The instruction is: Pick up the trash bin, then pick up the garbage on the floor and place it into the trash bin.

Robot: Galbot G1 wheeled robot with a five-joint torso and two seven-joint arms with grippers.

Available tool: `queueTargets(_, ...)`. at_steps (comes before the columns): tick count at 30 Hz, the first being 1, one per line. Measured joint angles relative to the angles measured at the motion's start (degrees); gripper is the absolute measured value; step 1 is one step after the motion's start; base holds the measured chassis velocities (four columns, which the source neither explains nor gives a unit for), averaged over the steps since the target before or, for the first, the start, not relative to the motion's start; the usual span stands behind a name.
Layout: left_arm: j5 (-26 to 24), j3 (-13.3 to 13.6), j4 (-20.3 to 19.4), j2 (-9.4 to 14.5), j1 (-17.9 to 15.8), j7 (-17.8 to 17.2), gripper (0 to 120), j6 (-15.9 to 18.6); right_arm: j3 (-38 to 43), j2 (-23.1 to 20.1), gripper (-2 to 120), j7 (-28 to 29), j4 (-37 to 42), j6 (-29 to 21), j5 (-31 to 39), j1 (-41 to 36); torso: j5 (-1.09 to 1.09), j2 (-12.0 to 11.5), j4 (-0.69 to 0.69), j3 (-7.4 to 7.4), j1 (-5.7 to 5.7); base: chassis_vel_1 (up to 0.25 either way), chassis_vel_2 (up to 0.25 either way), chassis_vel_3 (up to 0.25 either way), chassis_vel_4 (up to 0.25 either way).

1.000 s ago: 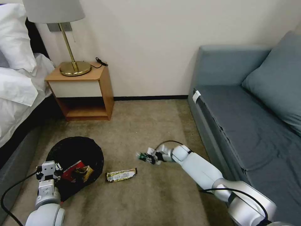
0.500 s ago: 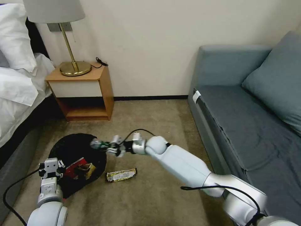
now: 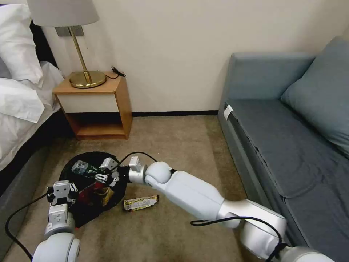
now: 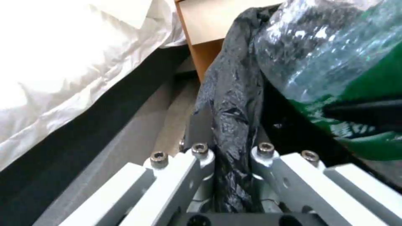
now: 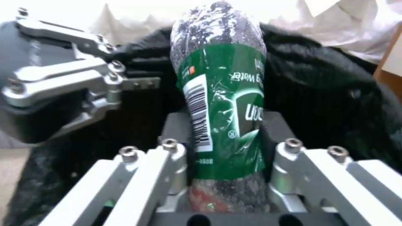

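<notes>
Bottle (image 5: 222,103), clear and green-labelled, between opening right gripper (image 3: 103,171) fingers, poised over trash bin (image 3: 85,160) mouth. Bin's black bag rim pinched tight in left gripper (image 4: 232,157). Red cup (image 3: 89,191) and brown bag (image 3: 105,194) inside; snack wrapper (image 3: 141,202) on carpet (image 3: 174,145) just beside.

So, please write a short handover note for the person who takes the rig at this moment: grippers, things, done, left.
Left gripper: shut on the trash bin's black bag rim, holding the bin low beside the bed.
Right gripper: loosening on the bottle, over the bin opening, not fully released.
Done: red cup and brown paper bag lie inside the bin.
Left: drop the bottle in; then fetch the snack wrapper, on the carpet beside the bin.
</notes>
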Motion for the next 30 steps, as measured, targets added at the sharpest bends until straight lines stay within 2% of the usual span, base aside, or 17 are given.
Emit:
queueTargets(1,-0.07,0.01,-0.17,-0.02,0.05,0.01,4,0.01,0.01,0.19,35,0.55,-0.47,0.18,-0.24,-0.37,-0.01,0.0,0.0,0.0,0.0,0.0,0.0,0.0,0.0)
queueTargets(3,-0.08,0.02,-0.19,-0.04,0.06,0.1,4,0.01,0.05,0.19,38,0.74,-0.58,0.33,-0.43,-0.58,0.0,0.0,0.0,0.0,0.0,0.0,0.0,0.0,0.0)
queueTargets(6,-0.11,-0.12,0.15,-0.09,-0.04,0.13,4,0.02,0.3,-0.19,51,1.44,-0.65,0.58,-0.94,-1.18,0.0,0.0,-0.01,0.0,0.0,0.0,0.0,0.0,0.0)
queueTargets(7,-0.11,-0.12,0.15,-0.09,-0.04,0.13,4,0.02,0.3,-0.19,51,1.44,-0.65,0.58,-0.94,-1.18,0.0,0.0,-0.01,0.0,0.0,0.0,0.0,0.0,0.0)
queueTargets(9,-0.16,-0.53,0.78,-0.08,-0.19,-0.03,4,0.02,0.73,-0.55,65,1.52,-0.65,0.6,-1.28,-1.32,0.0,0.0,-0.01,0.0,0.0,0.0,0.0,0.0,0.0)
queueTargets(10,-0.16,-0.53,0.78,-0.08,-0.19,-0.03,4,0.02,0.73,-0.55,65,1.52,-0.65,0.6,-1.28,-1.32,0.0,0.0,-0.01,0.0,0.0,0.0,0.0,0.0,0.0)
queueTargets(13,-0.52,-1.17,1.53,0.1,-0.61,-0.14,4,0.02,1.28,-0.73,79,1.52,-0.67,0.8,-1.75,-1.35,0.0,0.0,-0.01,0.0,0.0,0.0,0.0,0.0,0.0)
queueTargets(14,-0.52,-1.17,1.53,0.1,-0.61,-0.14,4,0.02,1.28,-0.73,79,1.52,-0.67,0.8,-1.75,-1.35,0.0,0.0,-0.01,0.0,0.0,0.0,0.0,0.0,0.0)
queueTargets(17,-1.49,-2.45,3.2,0.61,-1.47,-0.58,4,-0.05,2.17,-0.97,95,1.58,-0.32,0.89,-1.91,-1.28,0.0,0.0,-0.01,0.0,0.0,0.0,0.0,0.0,0.0)
queueTargets(25,-4.51,-6.37,5.91,2.52,-2.76,-1.1,4,-0.21,3.9,-2.72,100,2.66,-0.56,1.36,-4.35,-1.06,0.01,0.0,0.0,0.0,0.0,0.0,0.0,0.0,0.0)
queueTargets(28,-7.29,-9.55,8.65,5.24,-4.41,-1.1,4,-0.21,3.71,-3.44,100,3.55,-6.61,2.59,-10.82,0.1,0.0,0.0,-0.01,0.01,0.0,0.0,0.0,0.0,0.0)
queueTargets(29,-7.29,-9.55,8.65,5.24,-4.41,-1.1,4,-0.21,3.71,-3.44,100,3.55,-6.61,2.59,-10.82,0.1,0.0,0.0,-0.01,0.01,0.0,0.0,0.0,0.0,0.0)
queueTargets(30,-8.12,-10.41,9.68,6.4,-4.95,-1.1,4,-0.16,3.07,-3.55,100,3.83,-8.54,2.7,-12.49,0.64,0.0,0.0,-0.01,0.0,0.0,0.0,0.0,0.0,0.0)
